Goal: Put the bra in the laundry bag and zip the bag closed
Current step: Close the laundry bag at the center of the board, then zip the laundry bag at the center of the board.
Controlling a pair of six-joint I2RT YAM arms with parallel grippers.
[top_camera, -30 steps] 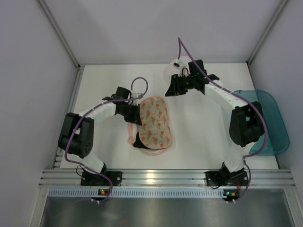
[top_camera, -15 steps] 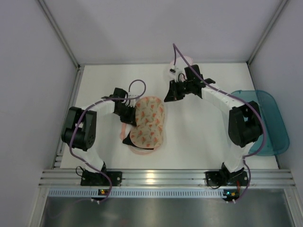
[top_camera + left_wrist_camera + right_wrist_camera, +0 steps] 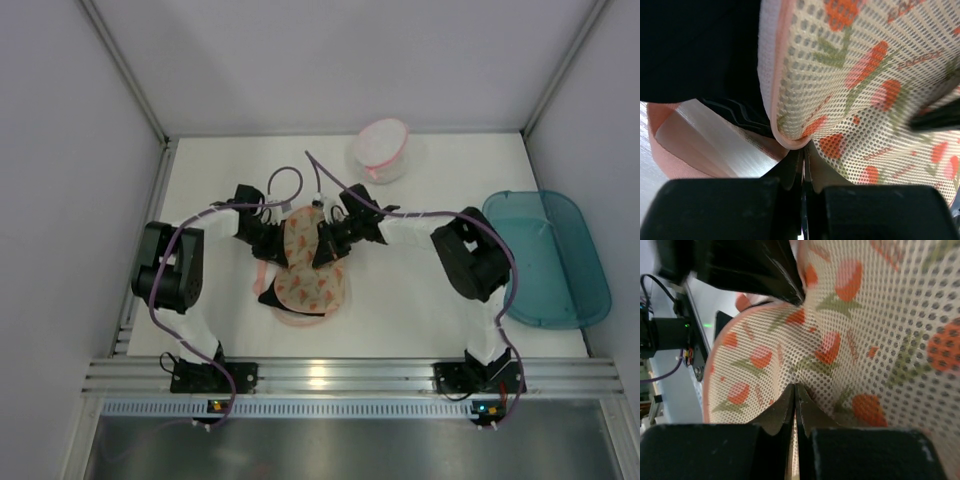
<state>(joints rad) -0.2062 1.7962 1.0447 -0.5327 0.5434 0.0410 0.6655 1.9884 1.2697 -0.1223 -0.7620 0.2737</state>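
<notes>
Top view. Centre frame: laundry bag (image 3: 308, 268) on table (image 3: 430, 300), upper flap pinched at its left side by left gripper (image 3: 270, 238) and at its right side by right gripper (image 3: 326, 243), likely to control the mouth. Dark bit of bra (image 3: 271, 296) at lower-left edge, under flap.

Left wrist. Low centre: left gripper (image 3: 802, 165), jaws together, clamped on pink-trimmed rim. Bra black, upper left, beside flap; fully inside or not, cannot tell.

Right wrist. Low centre: right gripper (image 3: 794, 400), jaws closed on a mesh fold, probably bracing for zipping. Zip pull not spotted.
</notes>
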